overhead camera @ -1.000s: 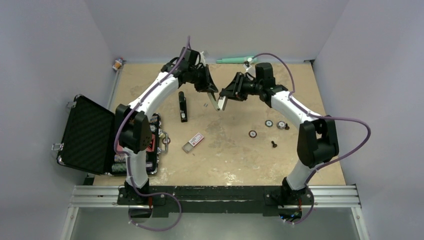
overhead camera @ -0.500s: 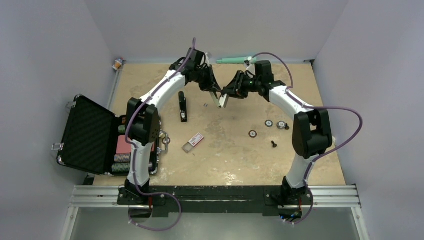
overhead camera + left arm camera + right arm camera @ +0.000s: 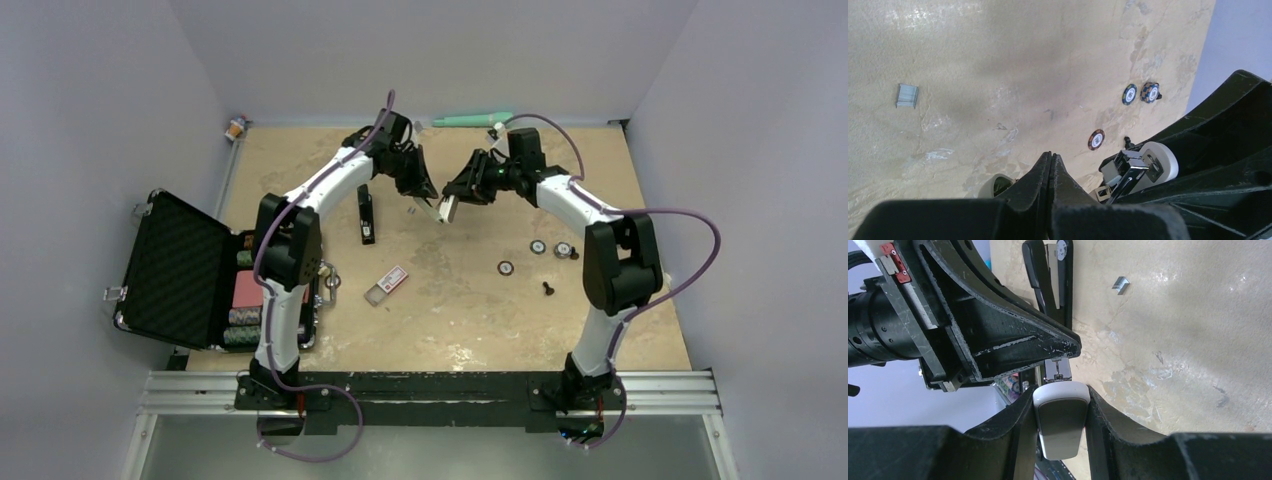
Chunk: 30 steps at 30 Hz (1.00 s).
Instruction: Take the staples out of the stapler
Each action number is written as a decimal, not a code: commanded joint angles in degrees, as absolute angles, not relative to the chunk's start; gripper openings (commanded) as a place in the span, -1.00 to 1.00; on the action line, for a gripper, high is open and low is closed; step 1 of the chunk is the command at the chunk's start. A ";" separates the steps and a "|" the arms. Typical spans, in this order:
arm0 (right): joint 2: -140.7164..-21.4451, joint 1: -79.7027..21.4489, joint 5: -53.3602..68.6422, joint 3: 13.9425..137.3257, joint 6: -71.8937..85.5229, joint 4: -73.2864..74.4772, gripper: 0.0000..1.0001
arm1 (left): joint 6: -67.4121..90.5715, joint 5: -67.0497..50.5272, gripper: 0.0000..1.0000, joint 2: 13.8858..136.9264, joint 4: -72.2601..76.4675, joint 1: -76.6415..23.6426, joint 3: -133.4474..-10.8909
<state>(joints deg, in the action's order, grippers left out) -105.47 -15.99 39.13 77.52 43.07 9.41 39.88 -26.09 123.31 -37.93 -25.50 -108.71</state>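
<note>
Left gripper (image 3: pixel 428 195) pinching closed, seemingly empty; right gripper (image 3: pixel 1062 392) clamping pale oblong piece (image 3: pixel 1060 427). I'm reading stapler (image 3: pixel 366 215) lying flat at left gripper's 9 o'clock, long axis 12-to-6, left arm nearer; staples (image 3: pixel 412 209) sitting between.

3 poker chips (image 3: pixel 505 267), 1 staple strip (image 3: pixel 907 96)

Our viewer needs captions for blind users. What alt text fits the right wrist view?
The right gripper clamps a white-and-grey device, whose metal end nearly meets the tip of the shut left gripper. Beyond, a black stapler and a strip of staples lie on the tan table.
</note>
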 commanded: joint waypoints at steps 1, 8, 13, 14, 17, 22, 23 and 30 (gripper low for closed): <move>-106.04 -15.51 39.59 78.91 44.27 7.25 -1.00 | 38.51 -24.96 -1.00 122.57 -38.14 -25.14 -107.19; -109.49 -15.50 39.71 79.33 43.77 7.14 -1.00 | 37.63 -25.58 -1.00 123.32 -38.19 -25.13 -105.06; -111.29 -15.47 39.73 79.34 44.05 6.20 -1.00 | 37.27 -25.99 -1.00 123.82 -38.07 -25.14 -104.36; -111.49 -15.52 39.73 79.43 43.92 6.32 -1.00 | 37.27 -26.09 -1.00 123.84 -38.06 -25.14 -104.29; -111.73 -15.50 39.57 79.45 43.77 6.42 -1.00 | 37.27 -26.12 -1.00 123.59 -37.67 -25.13 -103.93; -112.06 -15.55 39.49 78.94 43.53 6.24 -1.00 | 37.28 -26.32 -1.00 123.22 -37.62 -25.13 -103.82; -112.14 -15.48 39.47 78.78 43.39 6.28 -1.00 | 37.22 -26.17 -1.00 122.84 -37.74 -25.14 -103.82; -111.89 -15.52 39.06 78.34 42.84 6.44 -1.00 | 35.42 -23.37 -1.00 119.63 -40.51 -25.06 -104.75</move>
<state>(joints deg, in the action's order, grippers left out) -112.99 -15.94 38.52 77.54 43.27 9.06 37.93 -25.21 123.42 -38.52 -25.50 -104.20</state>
